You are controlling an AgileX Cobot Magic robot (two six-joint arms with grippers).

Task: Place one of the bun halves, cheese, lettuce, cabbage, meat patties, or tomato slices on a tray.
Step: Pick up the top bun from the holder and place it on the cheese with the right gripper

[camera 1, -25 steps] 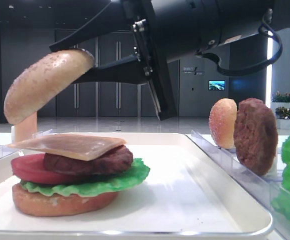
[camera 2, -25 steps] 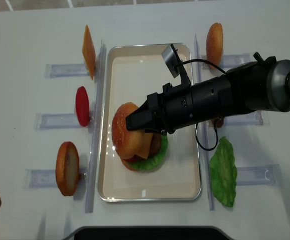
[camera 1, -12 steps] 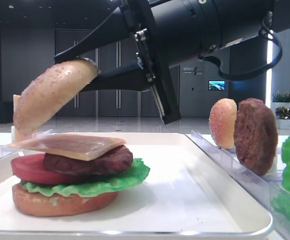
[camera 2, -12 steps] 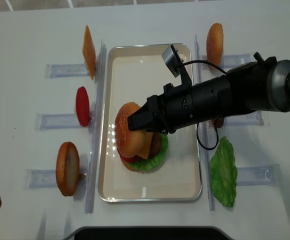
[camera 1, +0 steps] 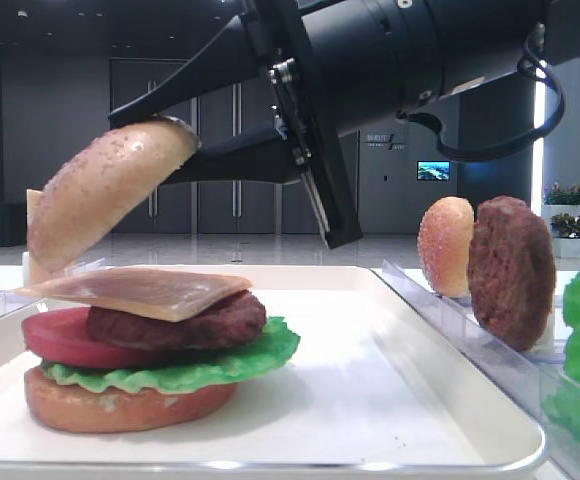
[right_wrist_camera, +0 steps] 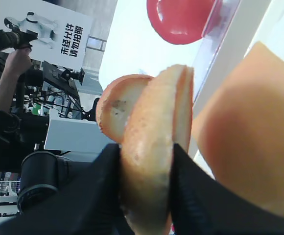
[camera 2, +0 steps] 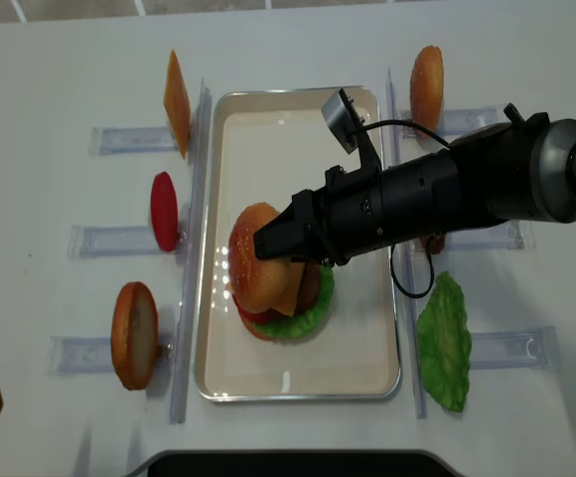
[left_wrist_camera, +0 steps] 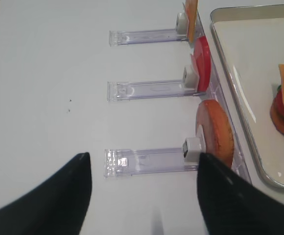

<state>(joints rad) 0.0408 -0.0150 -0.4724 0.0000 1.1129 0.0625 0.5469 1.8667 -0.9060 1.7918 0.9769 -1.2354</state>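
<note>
My right gripper (camera 2: 268, 243) is shut on a speckled golden bun half (camera 2: 255, 256), its fingers (right_wrist_camera: 107, 186) pinching the dome and the flat side. The bun half (camera 1: 105, 190) hangs tilted just above a stack on the white tray (camera 2: 288, 159). That stack has a bottom bun (camera 1: 120, 405), lettuce (camera 1: 220, 365), a tomato slice (camera 1: 55, 340), a meat patty (camera 1: 190, 322) and cheese (camera 1: 140, 290) on top. My left gripper (left_wrist_camera: 142, 161) is open over bare table left of the tray, beside a clear rack holding a bun half (left_wrist_camera: 214, 132).
Clear racks left of the tray hold a cheese slice (camera 2: 176, 102), a tomato slice (camera 2: 164, 211) and a bun half (camera 2: 134, 335). On the right stand another bun half (camera 2: 426, 86), a patty (camera 1: 511, 270) and a lettuce leaf (camera 2: 444, 343).
Over the first half second the held bun half shifted slightly toward the stack's middle and tilted more steeply. Since then nothing has moved.
</note>
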